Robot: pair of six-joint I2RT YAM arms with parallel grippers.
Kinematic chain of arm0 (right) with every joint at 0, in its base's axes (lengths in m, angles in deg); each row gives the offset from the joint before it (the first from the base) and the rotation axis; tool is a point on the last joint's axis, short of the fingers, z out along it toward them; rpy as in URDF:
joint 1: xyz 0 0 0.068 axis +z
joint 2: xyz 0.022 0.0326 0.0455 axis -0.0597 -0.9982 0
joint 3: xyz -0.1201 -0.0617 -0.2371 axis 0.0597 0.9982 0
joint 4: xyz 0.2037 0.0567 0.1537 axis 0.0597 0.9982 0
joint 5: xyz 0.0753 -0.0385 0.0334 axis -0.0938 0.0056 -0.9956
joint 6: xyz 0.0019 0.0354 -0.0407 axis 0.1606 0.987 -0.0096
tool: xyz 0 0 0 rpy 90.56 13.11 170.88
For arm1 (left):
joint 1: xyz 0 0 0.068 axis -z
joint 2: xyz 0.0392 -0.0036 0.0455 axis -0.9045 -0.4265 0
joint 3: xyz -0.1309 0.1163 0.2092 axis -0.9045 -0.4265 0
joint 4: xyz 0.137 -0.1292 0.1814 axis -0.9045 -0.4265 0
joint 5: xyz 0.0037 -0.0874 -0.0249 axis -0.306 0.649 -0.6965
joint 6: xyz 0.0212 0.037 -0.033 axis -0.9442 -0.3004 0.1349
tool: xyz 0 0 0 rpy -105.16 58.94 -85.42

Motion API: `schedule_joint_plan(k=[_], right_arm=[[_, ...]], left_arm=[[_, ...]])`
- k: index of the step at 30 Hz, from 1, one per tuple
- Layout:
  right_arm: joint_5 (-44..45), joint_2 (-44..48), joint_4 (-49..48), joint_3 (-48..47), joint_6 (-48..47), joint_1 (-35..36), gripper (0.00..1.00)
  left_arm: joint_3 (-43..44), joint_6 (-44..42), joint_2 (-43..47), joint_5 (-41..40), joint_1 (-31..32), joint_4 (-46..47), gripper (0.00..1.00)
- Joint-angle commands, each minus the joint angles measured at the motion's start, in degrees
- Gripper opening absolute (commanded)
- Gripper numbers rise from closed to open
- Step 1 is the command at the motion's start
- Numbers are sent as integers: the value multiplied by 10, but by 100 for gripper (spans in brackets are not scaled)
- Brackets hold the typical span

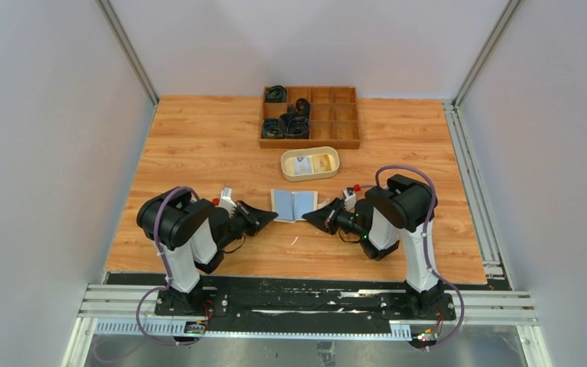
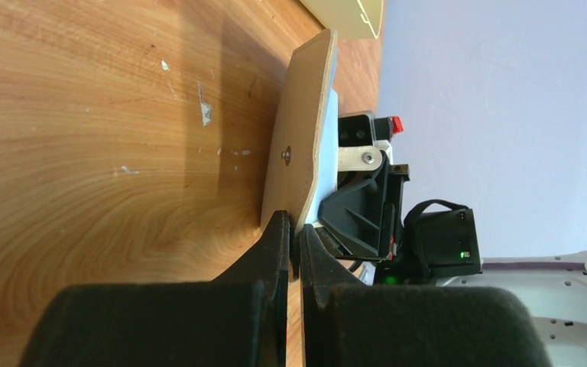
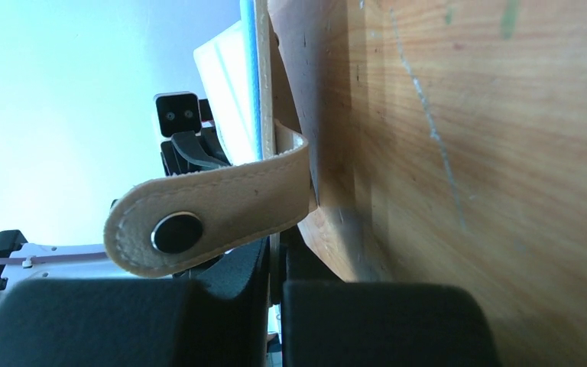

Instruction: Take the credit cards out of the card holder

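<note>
The beige card holder (image 1: 294,204) lies open at the middle of the table, held between my two grippers just above the wood. Its inner pockets are pale blue. My left gripper (image 1: 273,216) is shut on its left edge. In the left wrist view the jaws (image 2: 294,233) pinch the tan flap (image 2: 298,145), with a pale blue inner pocket behind it. My right gripper (image 1: 311,218) is shut on its right edge. In the right wrist view the closure tab (image 3: 214,210) curls over the jaws (image 3: 277,248), and a pale blue inner pocket shows beyond.
A cream oval dish (image 1: 332,170) stands just behind the card holder, with two small flat items in it. A wooden compartment tray (image 1: 344,115) with black coiled items sits at the back. Small white specks lie on the wood near the front.
</note>
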Motion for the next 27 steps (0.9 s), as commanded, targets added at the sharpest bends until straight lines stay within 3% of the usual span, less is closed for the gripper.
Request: schedule_joint_plan(k=[1, 3, 8, 15, 27], right_arm=[[62, -95, 37, 92, -76, -49, 0], [61, -96, 37, 96, -80, -57, 0], [56, -98, 36, 99, -85, -64, 0], [54, -104, 33, 98, -87, -67, 0], [49, -104, 29, 100, -89, -70, 0]], left_arm=[[16, -27, -19, 57, 0, 30, 0], [17, -33, -19, 59, 0, 30, 0], [18, -37, -15, 57, 0, 30, 17], [14, -53, -29, 90, 0, 29, 31], [55, -93, -107, 77, -1, 30, 31]])
